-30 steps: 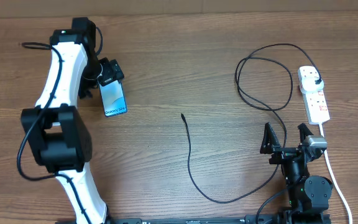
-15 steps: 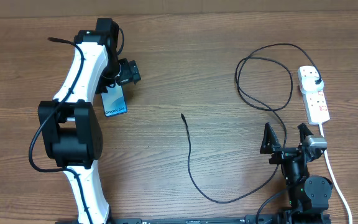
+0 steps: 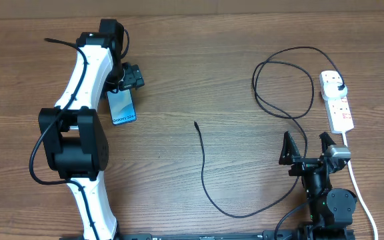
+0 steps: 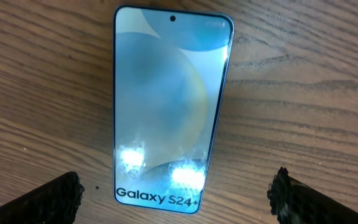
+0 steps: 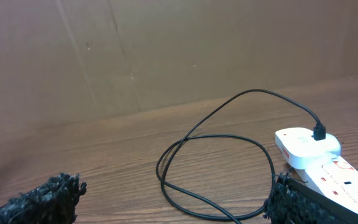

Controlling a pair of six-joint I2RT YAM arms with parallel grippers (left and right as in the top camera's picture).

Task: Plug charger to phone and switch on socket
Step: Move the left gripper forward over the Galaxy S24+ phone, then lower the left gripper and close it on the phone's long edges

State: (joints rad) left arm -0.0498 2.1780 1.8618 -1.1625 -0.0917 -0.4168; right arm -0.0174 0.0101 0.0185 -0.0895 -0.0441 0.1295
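Note:
The phone [image 3: 123, 107] lies flat on the table at the left, screen up, and fills the left wrist view [image 4: 166, 106]. My left gripper [image 3: 131, 77] is open and empty over the phone's far end; its fingertips [image 4: 50, 198] stand wide on either side of the phone's text end. The charger cable [image 3: 285, 80] loops at the right, and its free connector tip [image 3: 196, 124] lies mid-table. Its plug [image 3: 339, 86] sits in the socket strip [image 3: 339, 107]. My right gripper [image 3: 307, 148] is open and empty near the front, facing the cable loop [image 5: 216, 134] and the strip [image 5: 331, 167].
The strip's thick white cord [image 3: 359, 190] runs to the front edge beside the right arm. A cardboard wall [image 5: 166, 50] stands behind the table. The cable's lower run [image 3: 239, 212] curves close to the right arm's base.
My left arm has swung to the right, and its gripper has shifted slightly right over the phone's far end. The phone, the cable and the right arm have not moved.

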